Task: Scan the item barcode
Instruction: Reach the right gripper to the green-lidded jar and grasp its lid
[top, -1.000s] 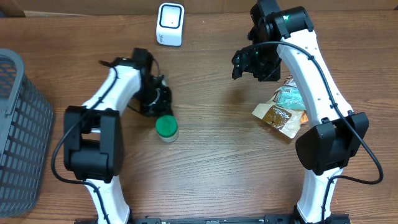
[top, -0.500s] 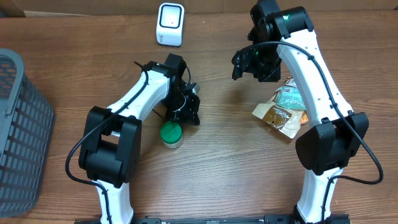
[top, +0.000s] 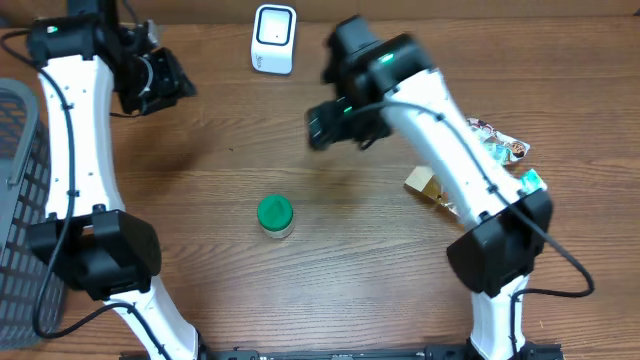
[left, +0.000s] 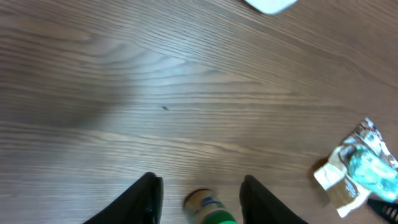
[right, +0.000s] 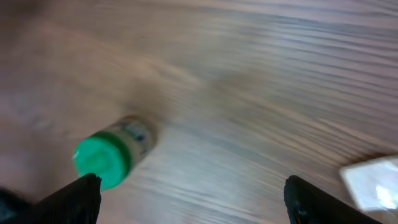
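Right end effector (right: 193, 180) hangs spread wide and empty, off to one side of the green-lidded jar (top: 274, 214) standing mid-worktop (top: 350, 300). Left end effector (left: 200, 180), well away, is parted and empty too. Smooth round walls could slip or topple under an off-centre pinch, hiding the label from the glossy white scanner (top: 274, 38).

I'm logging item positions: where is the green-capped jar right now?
In the overhead view the green-capped jar sits near the middle of the table, below the white scanner and left of the snack packets, touching neither.
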